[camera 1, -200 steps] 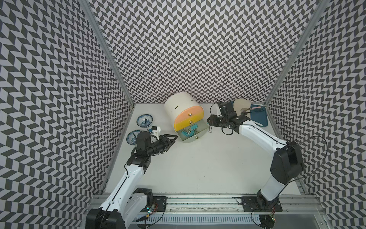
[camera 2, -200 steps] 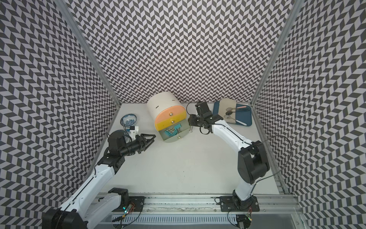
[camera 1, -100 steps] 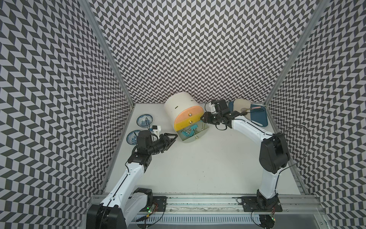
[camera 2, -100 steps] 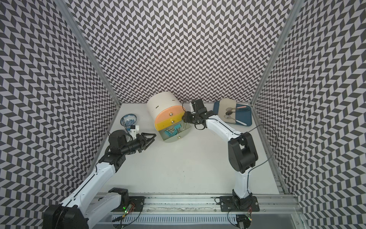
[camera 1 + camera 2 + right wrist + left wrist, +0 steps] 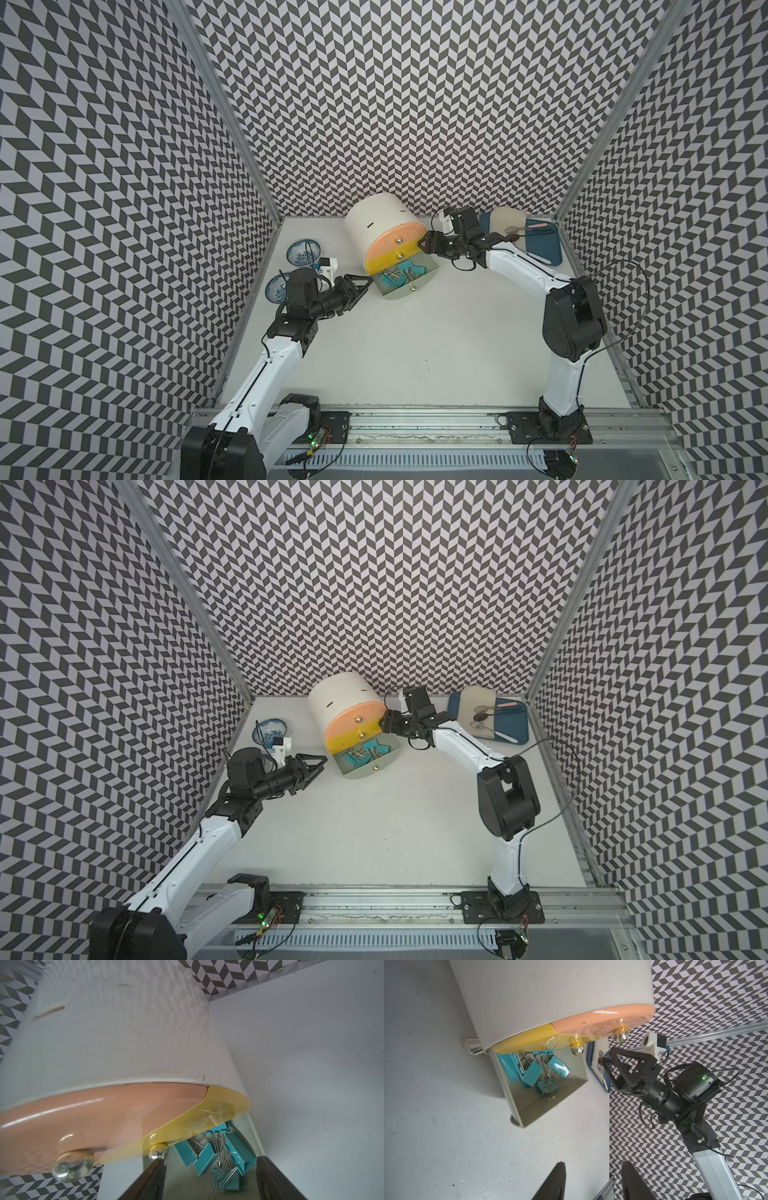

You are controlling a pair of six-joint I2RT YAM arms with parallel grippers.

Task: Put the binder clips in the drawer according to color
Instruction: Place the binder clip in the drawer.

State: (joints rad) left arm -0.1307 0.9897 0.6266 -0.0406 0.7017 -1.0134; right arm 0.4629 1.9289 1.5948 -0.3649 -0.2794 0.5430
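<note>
The drawer cabinet (image 5: 376, 220) lies at the back middle, cream with closed pink and yellow fronts. Its grey-green bottom drawer (image 5: 399, 293) is pulled out and holds several teal binder clips (image 5: 401, 272) with silver wire handles, which also show in the left wrist view (image 5: 533, 1072) and the right wrist view (image 5: 234, 1151). My right gripper (image 5: 426, 243) hangs open by the right edge of the pink and yellow fronts, with nothing between its fingers (image 5: 153, 1180). My left gripper (image 5: 365, 284) stands open and empty just left of the open drawer. No clips lie loose on the table.
Two blue-and-white dishes (image 5: 302, 252) (image 5: 277, 287) sit by the left wall behind my left arm. A flat blue tray (image 5: 544, 249) with spoons and a cream pad (image 5: 507, 218) sit at the back right.
My right gripper has moved left to the cabinet's front edge and its jaws have spread wider. The left arm has stayed where it was.
</note>
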